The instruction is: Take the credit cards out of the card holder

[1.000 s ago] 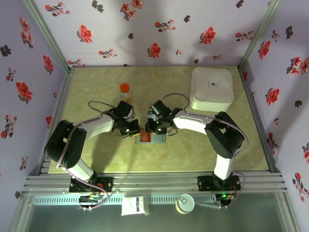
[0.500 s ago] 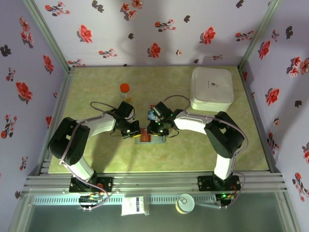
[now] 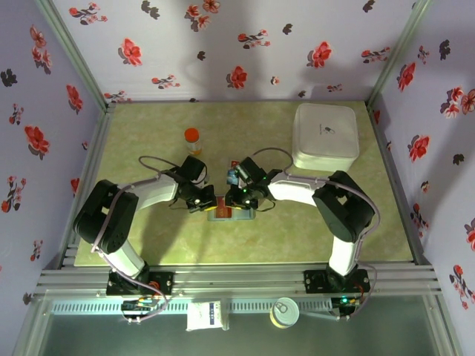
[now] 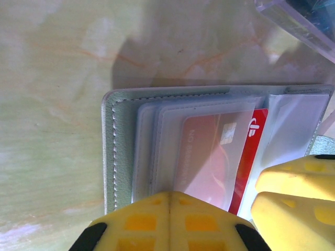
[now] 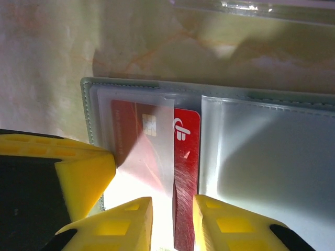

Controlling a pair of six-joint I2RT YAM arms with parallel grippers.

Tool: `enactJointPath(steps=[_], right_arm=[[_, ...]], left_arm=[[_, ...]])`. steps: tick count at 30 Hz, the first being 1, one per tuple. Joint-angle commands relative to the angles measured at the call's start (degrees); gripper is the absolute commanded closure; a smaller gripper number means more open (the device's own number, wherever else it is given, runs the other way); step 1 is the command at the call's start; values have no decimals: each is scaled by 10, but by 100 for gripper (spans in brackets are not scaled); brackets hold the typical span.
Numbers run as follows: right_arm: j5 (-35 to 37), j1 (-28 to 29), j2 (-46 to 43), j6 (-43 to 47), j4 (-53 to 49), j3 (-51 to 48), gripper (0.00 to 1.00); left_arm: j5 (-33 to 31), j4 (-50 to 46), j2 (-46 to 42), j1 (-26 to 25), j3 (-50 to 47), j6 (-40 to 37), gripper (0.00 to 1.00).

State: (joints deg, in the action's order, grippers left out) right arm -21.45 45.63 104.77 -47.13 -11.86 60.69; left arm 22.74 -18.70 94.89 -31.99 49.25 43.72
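1. An orange-capped bottle (image 3: 192, 139) is standing upright on the green table (image 3: 141, 133), behind my left arm and apart from it.
2. My left gripper (image 4: 170, 201) is reaching in over the left panel of the card holder (image 4: 119, 151). Its yellow fingers (image 4: 141, 222) are pressed tightly together with nothing between them, and the tips are sitting on the near edge of the clear sleeves.
3. The card holder is lying open and flat near the middle of the table, between my two wrists in the top view (image 3: 231, 213).
4. A red credit card (image 5: 186, 151) is sitting in the left panel's sleeves. Most of it is showing through the frosted plastic, and its right strip is poking out bare beside the fold.
5. My right gripper (image 5: 172, 212) is coming in just beside the left one, and its fingers (image 5: 131, 222) are standing slightly spread. The bare red strip is showing in the gap between them.
6. A clear plastic box (image 5: 251, 8) is standing just past the holder's far edge.
7. A white rounded box (image 3: 325, 136) is resting at the far right of the table, well apart.
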Motion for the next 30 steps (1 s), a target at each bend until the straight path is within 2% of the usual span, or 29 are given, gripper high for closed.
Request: enactJointPath(steps=[1,9,17,24,30], right_arm=[[-7,-5,12,-12,9,-7,73],[-18,-6,20,-18,27,-12,74],[-26,-9,-13,-37,69,-39,77],[-46,-21,-37,-62,133,-73,80],[-76,-29,-23,-88,198,-96,82]], left_arm=[[-6,-24,10,-4,2,-13,100],[-7,-25,8,-4,0,-12,100],[-8,-24,7,-4,-1,-12,100],[-8,-25,5,-4,0,-10,100],[-8,-26,4,-3,-1,-9,100]])
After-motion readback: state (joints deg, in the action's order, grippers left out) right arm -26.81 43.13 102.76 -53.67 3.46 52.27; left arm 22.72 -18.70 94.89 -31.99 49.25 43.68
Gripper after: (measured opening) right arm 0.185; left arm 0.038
